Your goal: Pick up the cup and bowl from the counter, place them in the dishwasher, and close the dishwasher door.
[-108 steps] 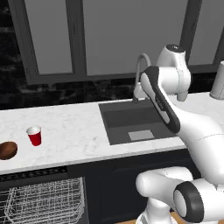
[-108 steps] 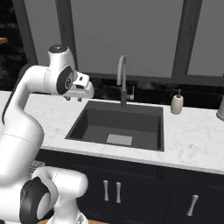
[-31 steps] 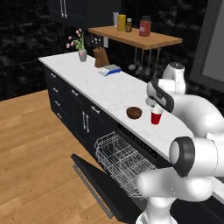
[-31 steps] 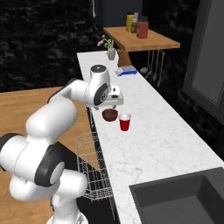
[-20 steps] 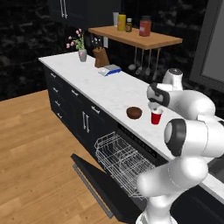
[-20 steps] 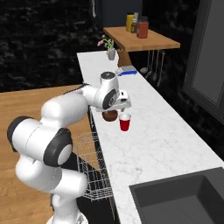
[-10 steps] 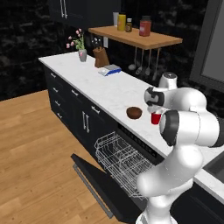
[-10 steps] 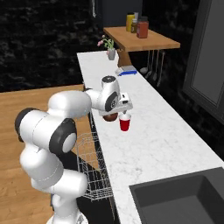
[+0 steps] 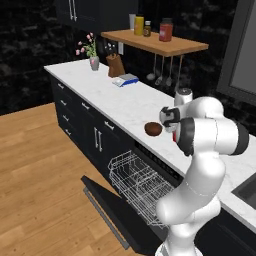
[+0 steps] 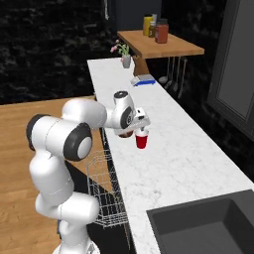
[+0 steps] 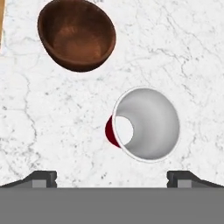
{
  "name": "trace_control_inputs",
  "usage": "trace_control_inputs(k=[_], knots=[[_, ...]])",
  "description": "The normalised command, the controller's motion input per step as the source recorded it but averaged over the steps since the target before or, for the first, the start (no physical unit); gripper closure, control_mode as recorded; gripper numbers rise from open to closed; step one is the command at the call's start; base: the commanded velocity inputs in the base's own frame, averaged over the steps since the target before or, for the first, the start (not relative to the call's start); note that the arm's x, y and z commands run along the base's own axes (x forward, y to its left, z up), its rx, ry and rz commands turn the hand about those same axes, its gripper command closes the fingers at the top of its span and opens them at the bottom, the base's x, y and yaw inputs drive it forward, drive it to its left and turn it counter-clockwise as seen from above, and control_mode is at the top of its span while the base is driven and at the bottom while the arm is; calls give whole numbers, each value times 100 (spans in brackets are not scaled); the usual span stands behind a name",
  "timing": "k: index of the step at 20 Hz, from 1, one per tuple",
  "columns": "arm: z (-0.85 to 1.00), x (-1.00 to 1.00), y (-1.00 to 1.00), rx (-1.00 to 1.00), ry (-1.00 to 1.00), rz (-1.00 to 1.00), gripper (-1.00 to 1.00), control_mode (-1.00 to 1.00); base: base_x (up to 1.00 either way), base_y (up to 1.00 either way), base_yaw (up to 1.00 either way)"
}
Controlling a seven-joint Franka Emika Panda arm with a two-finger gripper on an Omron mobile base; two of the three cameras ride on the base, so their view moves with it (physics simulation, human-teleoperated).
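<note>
1. My gripper [image 11: 111,177] hangs over the counter [image 11: 39,127], looking straight down; my two fingertips [image 11: 41,177] stand wide apart with nothing between them.
2. The cup [image 11: 146,124] stands upright on the marble directly below me, white inside showing, a sliver of red wall at its side. From the right base view the cup [image 10: 142,139] sits just under my hand.
3. The bowl [image 11: 77,34] rests open side up near the cup, apart from it. In the left base view the bowl [image 9: 153,129] lies close to the counter's front edge.
4. The counter [image 9: 127,102] is white marble with grey veining, running long over black cabinets with silver handles.
5. Below it the dishwasher [image 9: 150,172] is open: its dishwasher door [image 9: 117,212] is partly lowered, slanting up and outward, and the white wire rack [image 9: 137,182] is pulled out over it.
6. A wooden shelf [image 9: 155,44] on the dark wall carries jars; a flower vase [image 9: 94,62] and a knife block [image 9: 116,66] stand at the far end. The floor [image 9: 40,180] is wood planking.
</note>
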Motion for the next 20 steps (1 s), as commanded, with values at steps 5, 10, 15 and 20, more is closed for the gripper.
trace_control_inputs(k=[5, 10, 15, 20], knots=[[-23, 44, 0, -2, 3, 0, -100, -100, 0, 0, 0], [-25, 48, 0, 0, 4, 0, -100, -100, 0, 0, 0], [-24, 19, 0, 0, 5, 0, -100, -100, 0, 0, 0], [-23, 0, 2, 0, 6, 0, 100, -100, 0, 0, 0]])
